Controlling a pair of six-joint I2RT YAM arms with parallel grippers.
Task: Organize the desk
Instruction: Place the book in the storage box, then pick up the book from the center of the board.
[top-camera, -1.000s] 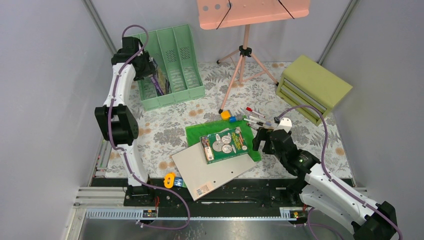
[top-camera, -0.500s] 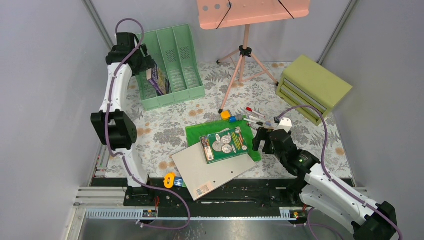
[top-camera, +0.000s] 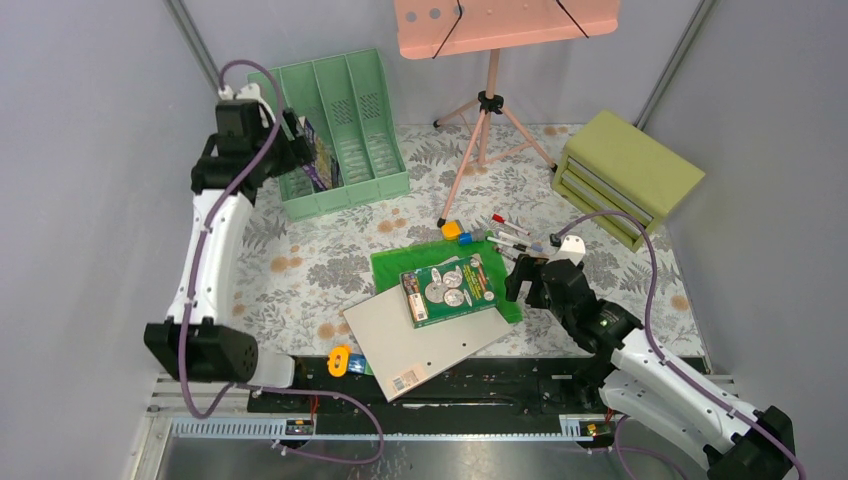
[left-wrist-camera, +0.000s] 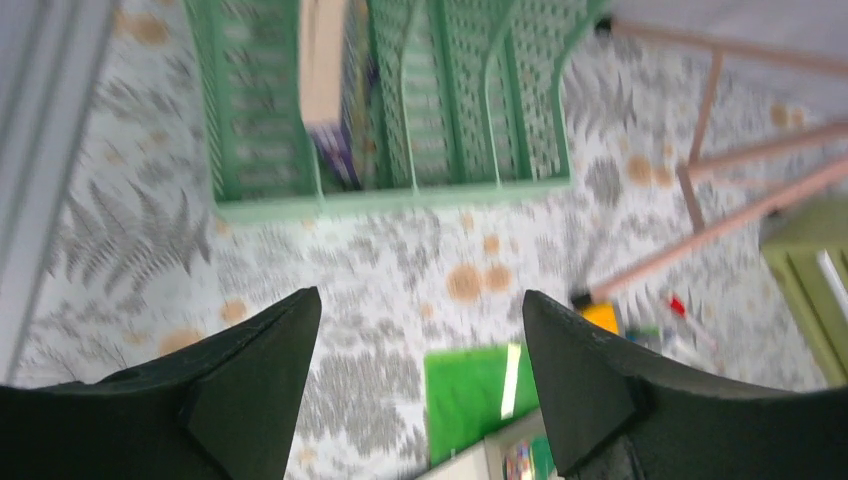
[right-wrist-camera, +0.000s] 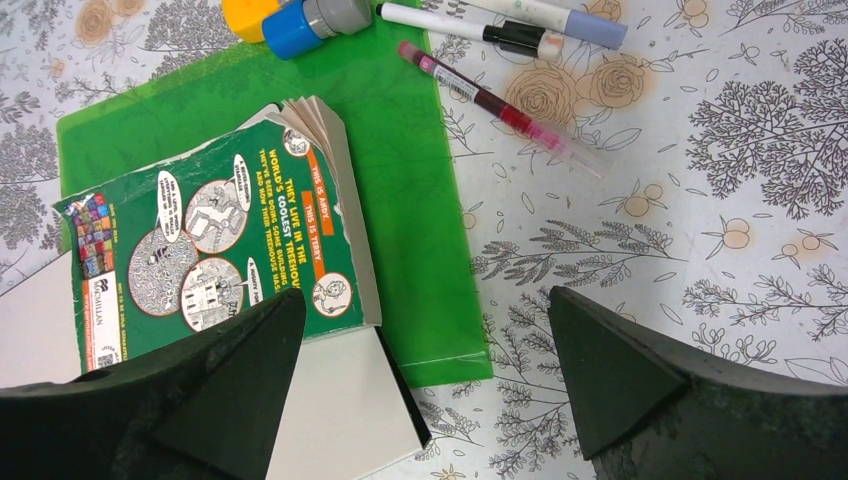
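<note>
The table (top-camera: 300, 270) lay with its long axis running from left to right. Its near edge ran along the rail where both arms were bolted, and its far edge met the back wall. The left arm (top-camera: 215, 240) reached far along the left edge, elbow low by the near rail and wrist high beside the green file rack (top-camera: 350, 130), where a book (top-camera: 318, 150) stood in the second slot from the left. Its jaws were spread apart and held nothing, and its wrist camera looked down on the rack and the printed cloth. The right arm (top-camera: 650, 370) stretched from the near right corner toward the middle. Its jaws were wide apart and empty above the right edge of a green folder (top-camera: 395, 262), just right of the green paperback (right-wrist-camera: 215, 245) lying on it. A grey board (top-camera: 410, 340) lay tilted at the near edge, partly under the paperback. Pens (top-camera: 510, 235) lay scattered just beyond the folder. A pink tripod stand (top-camera: 490, 105) stood at the far middle, and a drawer box (top-camera: 625, 170) sat at the far right. Bare cloth showed between the rack and the board, and between the right arm and the drawer box.
</note>
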